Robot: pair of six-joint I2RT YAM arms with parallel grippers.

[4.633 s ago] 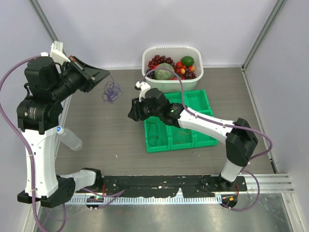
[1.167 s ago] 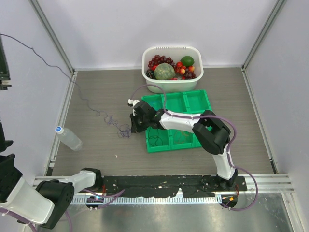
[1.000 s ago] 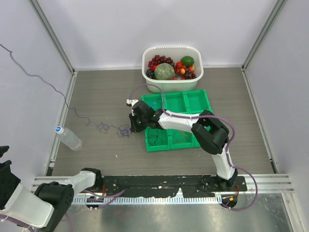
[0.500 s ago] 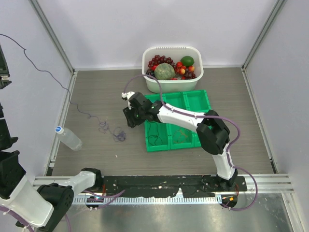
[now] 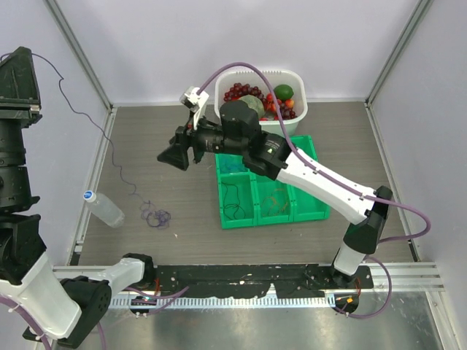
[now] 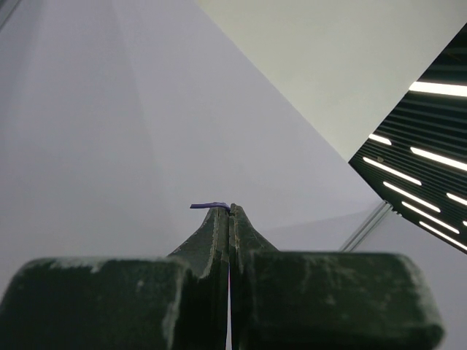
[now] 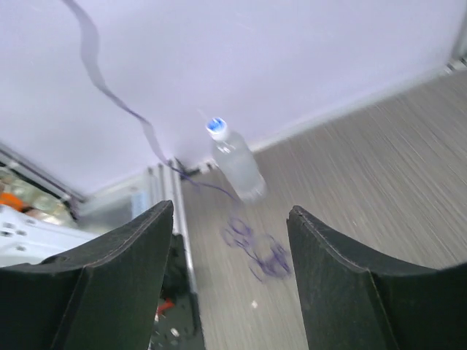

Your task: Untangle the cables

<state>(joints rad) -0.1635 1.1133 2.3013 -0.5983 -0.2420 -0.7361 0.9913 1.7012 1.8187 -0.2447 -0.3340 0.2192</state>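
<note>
While the purple cable (image 5: 155, 216) has its last knot lying as a small clump of loops toward the near-left corner of the surface, just beside the bottle (image 5: 106, 209) at the left edge, the step in hand looks like drawing that clump out into one strand. From the clump the cord climbs in slack waves up the left side. Farther in, above the middle of the surface, the right gripper (image 7: 230, 219) hovers with its fingers spread and nothing between them. It would do best to come down on an outer loop and hold it, so the knot opens rather than slides along. Highest and farthest, off the far-left corner, the left gripper (image 6: 230, 211) is pressed together on the cable's end, a purple stub showing at its tips. Any further pull should be slow, since so thin a cord may slip.
</note>
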